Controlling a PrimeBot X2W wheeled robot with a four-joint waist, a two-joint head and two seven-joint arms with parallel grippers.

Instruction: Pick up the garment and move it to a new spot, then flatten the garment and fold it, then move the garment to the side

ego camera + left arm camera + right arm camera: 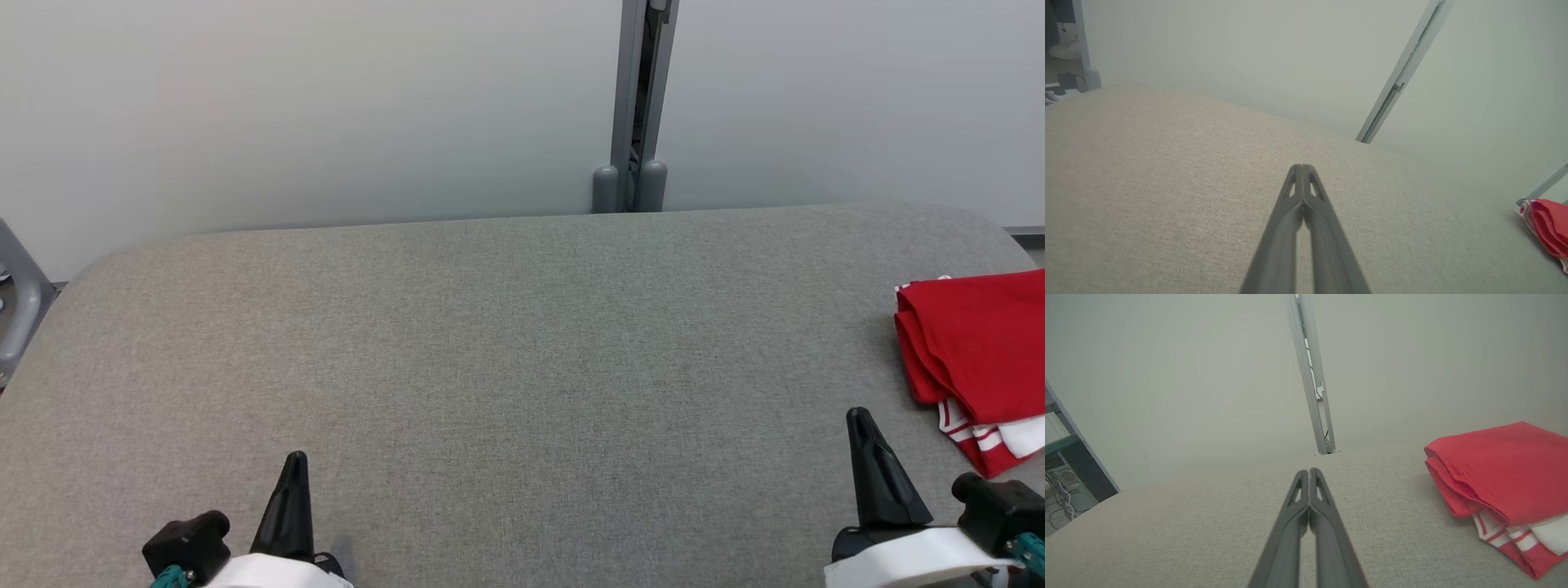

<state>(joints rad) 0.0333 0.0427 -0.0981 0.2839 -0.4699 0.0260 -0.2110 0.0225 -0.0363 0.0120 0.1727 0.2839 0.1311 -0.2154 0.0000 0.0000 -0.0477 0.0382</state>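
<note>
Lying folded, the garment (980,351) rests apart, right of the closed, empty right gripper (861,425).

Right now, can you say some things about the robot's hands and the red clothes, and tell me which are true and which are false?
1. The red garment lies folded on the grey table. True.
2. The left hand holds the garment. False: it is shut and empty, well away from it.
3. The right hand is wide open. False: it is shut tight.
4. The garment lies nearer the right hand than the left hand. True.
</note>
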